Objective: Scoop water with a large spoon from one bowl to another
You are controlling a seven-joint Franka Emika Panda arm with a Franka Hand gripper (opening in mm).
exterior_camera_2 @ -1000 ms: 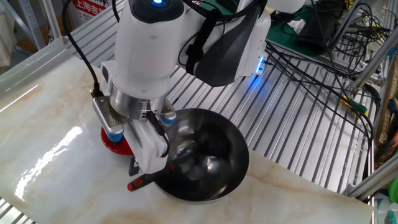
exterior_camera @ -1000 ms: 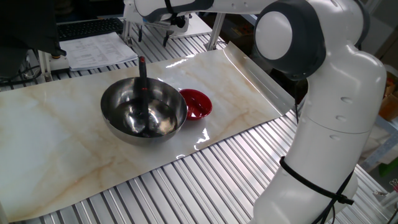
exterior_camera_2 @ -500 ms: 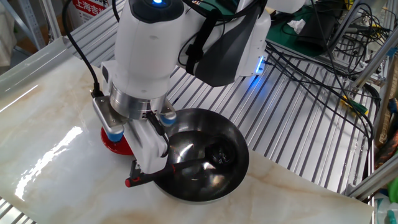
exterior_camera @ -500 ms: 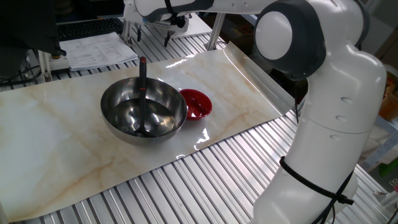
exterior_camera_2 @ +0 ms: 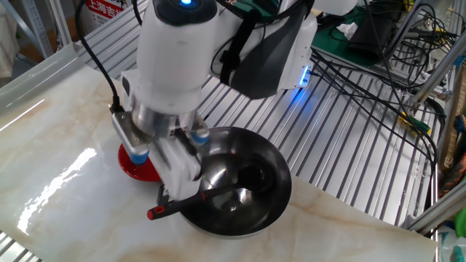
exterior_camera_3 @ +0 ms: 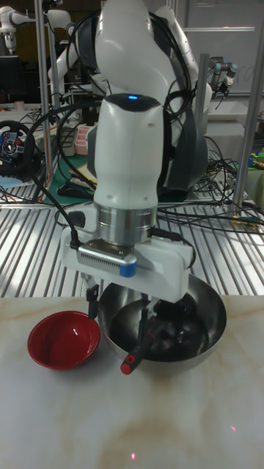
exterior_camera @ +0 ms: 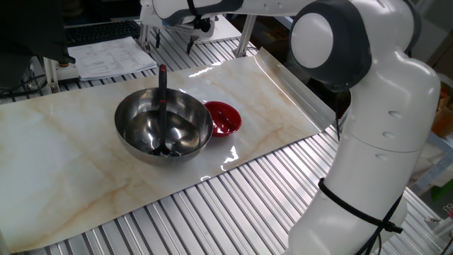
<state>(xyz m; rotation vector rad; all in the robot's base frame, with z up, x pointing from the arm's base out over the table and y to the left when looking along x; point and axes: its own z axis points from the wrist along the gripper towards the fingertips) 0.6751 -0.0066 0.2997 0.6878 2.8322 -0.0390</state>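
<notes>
The large steel bowl [exterior_camera: 164, 129] [exterior_camera_2: 237, 191] [exterior_camera_3: 163, 322] stands on the marble sheet, and faint glints show the water in it. The black large spoon [exterior_camera: 162, 95] [exterior_camera_2: 211, 198] [exterior_camera_3: 139, 337] lies in it, scoop down. Its handle leans on the rim and the red-marked end sticks out. The small red bowl [exterior_camera: 224, 117] [exterior_camera_2: 135, 166] [exterior_camera_3: 63, 340] sits right beside the steel one. My gripper [exterior_camera: 172, 41] [exterior_camera_2: 175, 182] [exterior_camera_3: 121, 304] hangs open just above the handle's end. Nothing is between its fingers.
The marble sheet [exterior_camera: 64, 163] covers a slatted metal table [exterior_camera: 233, 205]. Its far right edge curls up [exterior_camera: 297, 85]. Papers and a keyboard lie beyond the sheet [exterior_camera: 106, 53]. Cables and gear crowd the table behind the arm [exterior_camera_2: 378, 51].
The ripples in the steel bowl have calmed and the spoon has settled against the rim. My gripper has opened wide, and my hand has stayed in place.
</notes>
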